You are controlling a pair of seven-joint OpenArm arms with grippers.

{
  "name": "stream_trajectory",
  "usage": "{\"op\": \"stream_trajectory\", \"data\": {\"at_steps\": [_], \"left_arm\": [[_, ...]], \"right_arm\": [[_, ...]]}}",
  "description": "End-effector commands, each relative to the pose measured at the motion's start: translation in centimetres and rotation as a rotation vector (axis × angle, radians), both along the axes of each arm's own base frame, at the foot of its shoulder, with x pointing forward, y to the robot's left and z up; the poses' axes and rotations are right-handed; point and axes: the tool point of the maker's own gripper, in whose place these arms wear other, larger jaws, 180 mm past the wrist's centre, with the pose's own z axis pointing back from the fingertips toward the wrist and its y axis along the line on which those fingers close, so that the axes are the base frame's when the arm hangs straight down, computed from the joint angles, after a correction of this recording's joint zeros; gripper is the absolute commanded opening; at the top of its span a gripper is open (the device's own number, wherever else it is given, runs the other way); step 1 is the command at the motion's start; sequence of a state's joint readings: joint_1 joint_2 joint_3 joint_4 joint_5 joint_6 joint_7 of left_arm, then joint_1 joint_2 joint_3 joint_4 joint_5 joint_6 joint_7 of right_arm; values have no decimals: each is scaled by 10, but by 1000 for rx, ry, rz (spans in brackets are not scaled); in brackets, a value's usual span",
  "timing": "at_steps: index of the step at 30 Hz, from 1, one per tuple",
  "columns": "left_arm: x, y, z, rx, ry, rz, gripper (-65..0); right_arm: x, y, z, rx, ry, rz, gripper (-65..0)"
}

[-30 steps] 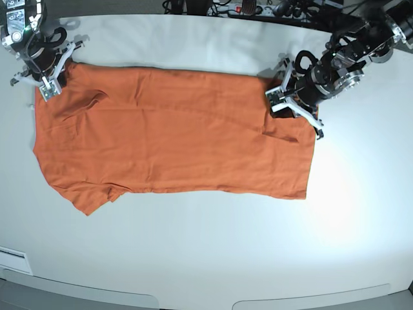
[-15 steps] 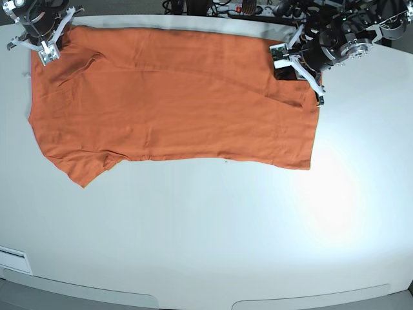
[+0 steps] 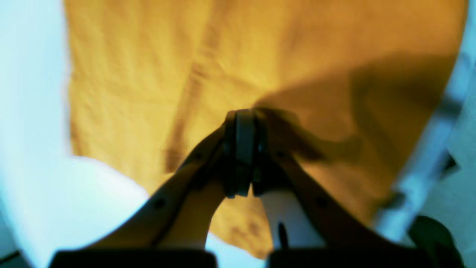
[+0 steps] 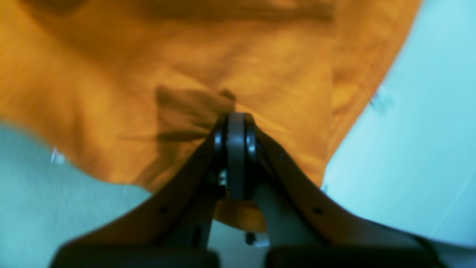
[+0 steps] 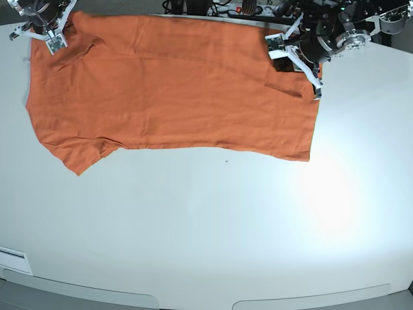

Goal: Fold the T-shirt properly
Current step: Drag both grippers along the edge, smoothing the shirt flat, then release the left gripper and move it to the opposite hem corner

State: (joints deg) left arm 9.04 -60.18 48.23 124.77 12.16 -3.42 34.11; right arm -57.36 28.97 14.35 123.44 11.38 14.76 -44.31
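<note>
White matte tabletop [image 5: 213, 232] fills most of the base view, cables and clutter along the dark far edge. Plain solid-orange short-sleeved cotton T-shirt [image 5: 168, 84] lies spread sideways across the far part of the table, its far edge reaching the table's back edge, most of it flat, one sleeve poking toward the camera at the view's left. Right gripper [image 5: 50, 32] sits at the far-left corner of the cloth, fingers clamped shut on a pinch of orange fabric; wrist view shows creases fanning from the closed tips [image 4: 236, 123]. Left gripper [image 5: 293, 55] is at the far-right corner, fingers likewise closed tight on the fabric [image 3: 241, 119], a fold bunched under them. Risks, as a judgement: thin soft cloth could slip out of either pinch if pulled unevenly; one arm leading the other would skew the shirt and give a crooked fold; the far edge is at the table's back limit, so cloth could drag over the edge or snag the cables there. The sleeve near the right gripper looks tucked and wrinkled and may get folded in badly. Fabric looks thin, lightly creased, no print visible; neck tag not visible. Wrist views are blurred.
</note>
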Motion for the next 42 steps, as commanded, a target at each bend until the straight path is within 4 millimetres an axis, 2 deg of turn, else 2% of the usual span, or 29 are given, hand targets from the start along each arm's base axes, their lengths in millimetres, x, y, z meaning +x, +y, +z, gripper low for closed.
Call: {"op": "stream_trajectory", "data": {"at_steps": [1,5,11,13,19,22,25,29,31,32,35,38,39,42], "left_arm": [[9,1,12,-7,-58,1,-650],[29,4,28,-19,-191,55,-650],[52,15,55,-11,-351,162,-650],[64,20,67,-25,-407,202,-650],[105,33,101,-179,-467,367,-650],[132,52,116,-272,-483,477,-650],[156,81,122,-377,-480,634,-650],[178,124,110,-577,-409,851,-650],[184,135,97,-716,-310,935,-650],[187,136,92,-801,-245,956,-650],[185,119,92,-1050,-10,900,-650],[177,107,95,-1112,109,835,-650],[176,108,92,-1094,122,839,-582],[174,110,86,-1074,139,870,-323]], "right_arm": [[5,5,9,6,-27,22,-650],[24,7,30,-43,-118,34,-650],[58,-14,79,-272,-336,48,-650],[64,-21,88,-327,-386,48,-650],[68,-25,95,-363,-421,49,-650],[68,-25,95,-363,-420,49,-650],[68,-25,95,-363,-420,49,-650],[68,-25,95,-363,-421,49,-650],[68,-25,95,-363,-422,50,-650],[68,-25,95,-363,-422,50,-650],[68,-25,95,-363,-420,50,-650],[68,-24,94,-361,-415,56,-650],[68,-24,94,-361,-416,55,-650],[68,-24,94,-361,-416,55,-650]]}}
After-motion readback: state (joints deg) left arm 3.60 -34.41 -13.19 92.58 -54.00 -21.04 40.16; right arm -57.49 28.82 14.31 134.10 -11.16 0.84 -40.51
